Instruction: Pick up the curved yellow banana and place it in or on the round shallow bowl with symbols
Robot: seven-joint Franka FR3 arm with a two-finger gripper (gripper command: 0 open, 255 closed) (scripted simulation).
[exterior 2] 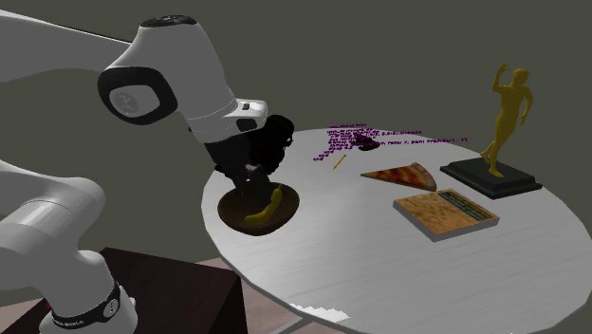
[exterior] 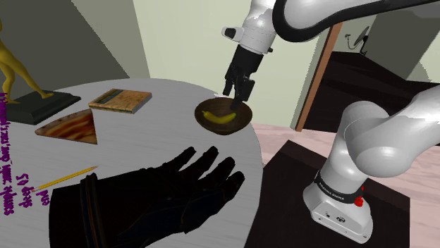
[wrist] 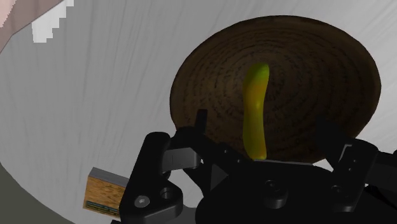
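A white robot arm is reaching over a round grey table (exterior: 162,134). Its black gripper (exterior: 238,90) is hanging just above a shallow brown bowl (exterior: 243,121), which is sitting near the table's edge on the shoulder view's right.

The pincer is standing wide open and gripping nothing. In the wrist view the gripper (wrist: 266,124) is showing its two fingers well apart, one on each side of the banana and neither touching it.

The yellow banana (wrist: 256,114), greenish at its far end, is lying inside the bowl (wrist: 318,70) across its ringed floor. Rings of small dark symbols can be made out on the bowl. From the second exterior view the banana (exterior 2: 266,207) is resting in the bowl (exterior 2: 232,211) with the gripper (exterior 2: 254,180) right over it.

The placing is looking done, or very nearly so.

The banana is likely light, slightly soft and smooth-skinned, so hard squeezing could bruise it. If it needs taking up again, the best hold is probably across its thick middle, fingers closing gently on the narrow sides.

Nearer the shoulder camera a black glove (exterior: 176,190) is lying on the table. On that view's left are a pizza slice (exterior: 70,128), a wood-patterned box (exterior: 120,101), a pencil (exterior: 67,178) and a gold statuette (exterior: 14,67).
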